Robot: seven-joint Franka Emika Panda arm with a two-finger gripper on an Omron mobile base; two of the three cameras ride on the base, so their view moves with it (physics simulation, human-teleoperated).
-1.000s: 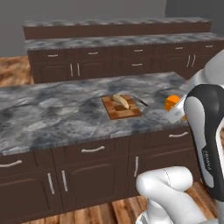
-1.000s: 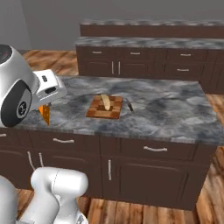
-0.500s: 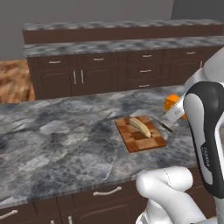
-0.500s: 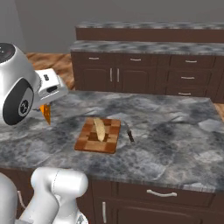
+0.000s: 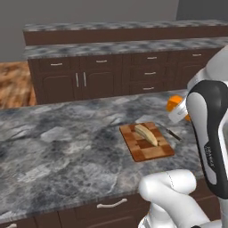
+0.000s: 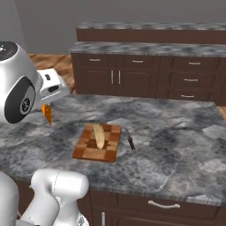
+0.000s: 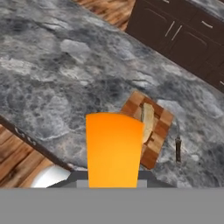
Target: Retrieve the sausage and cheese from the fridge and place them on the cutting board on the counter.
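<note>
Gripper (image 7: pixel 114 186) clamps the cheese (image 7: pixel 114 148) above the counter (image 7: pixel 65 87); cutting board (image 7: pixel 154 127) lies beyond the jaws, placing not yet done.

I've got the orange cheese (image 7: pixel 114 148) up in my fingers (image 7: pixel 144 176), above the grey marbled tabletop (image 5: pixel 67 147). The checkered cutting board (image 6: pixel 98 144) lies flat, carrying a pale wedge.

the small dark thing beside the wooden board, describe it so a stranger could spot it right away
Start at the broad grey marbled stone counter and find the small checkered reddish-brown wooden cutting board near its front. The thin dark stick-like object lies on the bare stone just past the board's right edge, apart from it, unlike the pale oblong piece lying on the board.
</note>
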